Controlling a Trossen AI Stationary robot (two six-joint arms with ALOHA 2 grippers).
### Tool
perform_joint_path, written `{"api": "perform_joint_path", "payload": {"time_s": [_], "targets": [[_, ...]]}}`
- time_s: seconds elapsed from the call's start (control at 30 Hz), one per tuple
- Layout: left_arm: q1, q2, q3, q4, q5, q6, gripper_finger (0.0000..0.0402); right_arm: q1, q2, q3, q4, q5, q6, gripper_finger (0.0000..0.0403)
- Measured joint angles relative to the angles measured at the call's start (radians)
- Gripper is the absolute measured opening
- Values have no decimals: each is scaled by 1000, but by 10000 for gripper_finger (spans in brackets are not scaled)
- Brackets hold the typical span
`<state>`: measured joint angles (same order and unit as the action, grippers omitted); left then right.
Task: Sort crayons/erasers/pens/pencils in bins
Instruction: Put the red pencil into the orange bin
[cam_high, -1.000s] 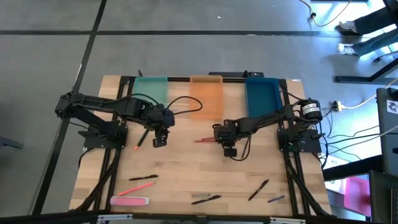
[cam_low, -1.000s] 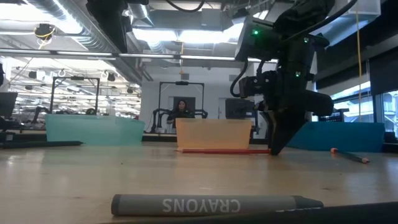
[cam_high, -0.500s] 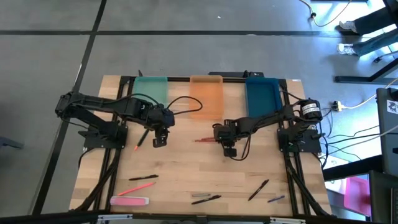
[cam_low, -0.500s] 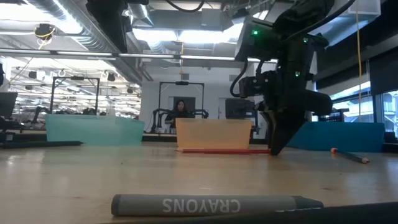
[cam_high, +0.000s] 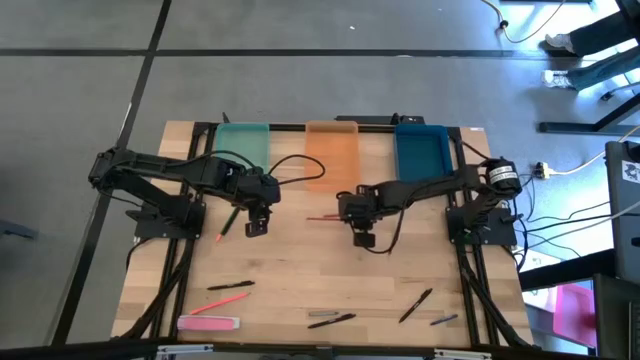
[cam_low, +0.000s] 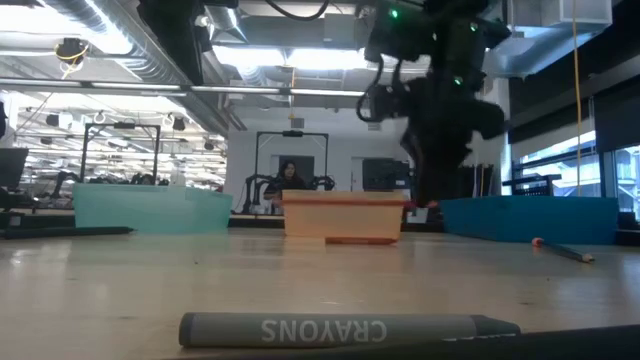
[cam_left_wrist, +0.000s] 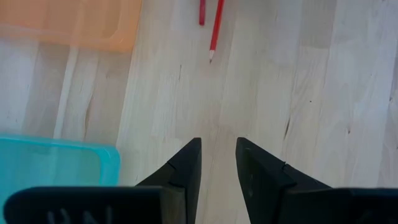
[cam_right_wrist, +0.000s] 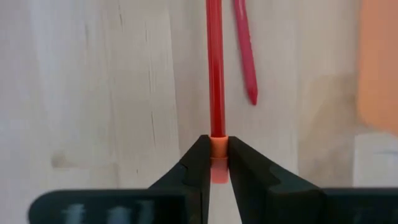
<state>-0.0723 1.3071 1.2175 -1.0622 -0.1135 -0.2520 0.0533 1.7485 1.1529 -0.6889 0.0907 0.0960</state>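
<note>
Right end effector (cam_high: 353, 217), clamped on red pencil (cam_right_wrist: 215, 68), had lifted it off desk (cam_high: 300, 280) w/ pencil now just below orange bin (cam_high: 331, 152); drop-off looked next. Left end effector (cam_left_wrist: 217, 163), fingers apart, idled near teal bin (cam_high: 243, 146).

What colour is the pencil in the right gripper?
Red, with an orange-pink end; the pencil shows best in the right wrist view.

A grey floor (cam_high: 300, 90) crossed by dark lines surrounds the wooden desk (cam_high: 300, 270). Beyond it, ceiling light strips (cam_low: 270, 55) glow over exposed ducts (cam_low: 110, 45), with windows (cam_low: 555, 160) and a seated person (cam_low: 291, 178).
</note>
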Motion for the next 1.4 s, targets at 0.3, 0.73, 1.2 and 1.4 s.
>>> {"api": "perform_joint_path", "payload": {"time_s": [0.3, 0.73, 1.2, 1.4], "targets": [[0, 0, 0, 12, 0, 0, 92, -63, -6, 158, -103, 103, 67, 56], [0, 0, 0, 21, -1, 0, 92, -308, -7, 212, -83, 94, 399, 56], [0, 0, 0, 24, -35, 2, 93, -414, 83, 211, 22, 66, 470, 56], [0, 0, 0, 24, -35, 26, 93, -447, 176, 211, 83, 28, 449, 56]]}}
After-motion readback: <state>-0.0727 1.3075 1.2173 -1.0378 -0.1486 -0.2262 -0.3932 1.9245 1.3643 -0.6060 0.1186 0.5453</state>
